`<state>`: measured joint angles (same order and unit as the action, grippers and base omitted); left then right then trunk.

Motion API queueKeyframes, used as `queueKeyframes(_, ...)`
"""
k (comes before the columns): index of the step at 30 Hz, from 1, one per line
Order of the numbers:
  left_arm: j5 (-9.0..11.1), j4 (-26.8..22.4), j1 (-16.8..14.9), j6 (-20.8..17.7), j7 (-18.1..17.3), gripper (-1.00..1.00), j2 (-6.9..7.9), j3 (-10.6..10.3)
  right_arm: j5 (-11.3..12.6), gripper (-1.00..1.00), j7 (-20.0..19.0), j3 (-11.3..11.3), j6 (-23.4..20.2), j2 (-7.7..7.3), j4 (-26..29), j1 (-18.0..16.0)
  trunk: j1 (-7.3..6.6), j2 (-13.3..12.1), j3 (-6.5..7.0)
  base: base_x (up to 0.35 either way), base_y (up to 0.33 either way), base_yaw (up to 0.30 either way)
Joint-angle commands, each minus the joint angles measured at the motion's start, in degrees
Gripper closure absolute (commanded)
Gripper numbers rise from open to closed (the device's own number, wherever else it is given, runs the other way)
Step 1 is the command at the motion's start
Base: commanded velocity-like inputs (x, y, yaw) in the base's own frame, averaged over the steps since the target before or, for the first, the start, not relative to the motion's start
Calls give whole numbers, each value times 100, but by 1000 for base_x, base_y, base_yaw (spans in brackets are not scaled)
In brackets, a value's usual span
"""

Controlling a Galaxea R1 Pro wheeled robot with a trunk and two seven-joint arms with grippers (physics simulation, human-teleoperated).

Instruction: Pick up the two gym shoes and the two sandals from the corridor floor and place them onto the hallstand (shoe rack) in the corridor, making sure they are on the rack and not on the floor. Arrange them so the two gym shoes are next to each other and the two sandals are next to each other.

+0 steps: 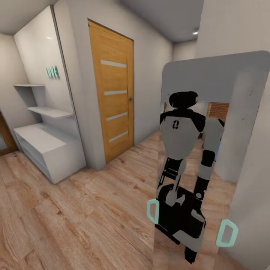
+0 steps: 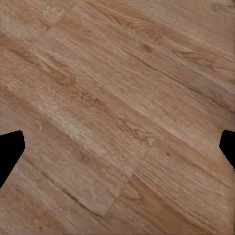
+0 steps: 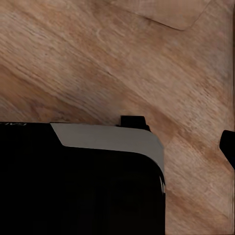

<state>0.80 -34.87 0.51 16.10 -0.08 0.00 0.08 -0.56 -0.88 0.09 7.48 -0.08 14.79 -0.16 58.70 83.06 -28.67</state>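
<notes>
Head view: hallstand (image 1: 48,144) sits against the far left wall, light-grey, flat top bare, open shoe shelf slots on its front, stepped wall shelves (image 1: 47,110) above it. It stands on the corridor floor (image 1: 75,217), wood-grain planks.

Wooden door (image 1: 114,90) with four frosted strips just right of the hallstand, past a wall corner. Tall mirror (image 1: 210,157) leans at the right, with two teal handles near its bottom edge; it reflects the robot's white trunk and black base.

Left wrist view: left gripper (image 2: 117,147) hangs over bare planks, dark fingertips (image 2: 10,149) at opposite frame edges, so the claw is spread apart, nothing between them.

Right wrist view: right gripper (image 3: 230,147) over floor planks; one dark fingertip at the frame edge, robot's black-and-grey base (image 3: 107,142) covers the rest. Can't tell whether this claw is apart or together.

Hallstand is well apart from both claws, across the floor.
</notes>
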Motion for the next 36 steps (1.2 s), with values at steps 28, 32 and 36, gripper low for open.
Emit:
queueKeyframes(28, 8, -10, 2, 6, -1, -100, -9, 1, 29, -100, -2, -16, 12, -1, -2, -2, 3, 2, -69, 54, -47, 72)
queueKeyframes(32, 8, -9, 2, 5, -1, -100, -9, 1, 40, -100, -1, -17, 11, -1, -2, -2, 3, 2, -76, 0, 0, 98)
queueKeyframes(36, 8, -10, 2, 6, -1, -100, -9, 1, 44, -100, -1, -18, 9, -1, -2, -2, 3, 2, -93, 0, 0, 177)
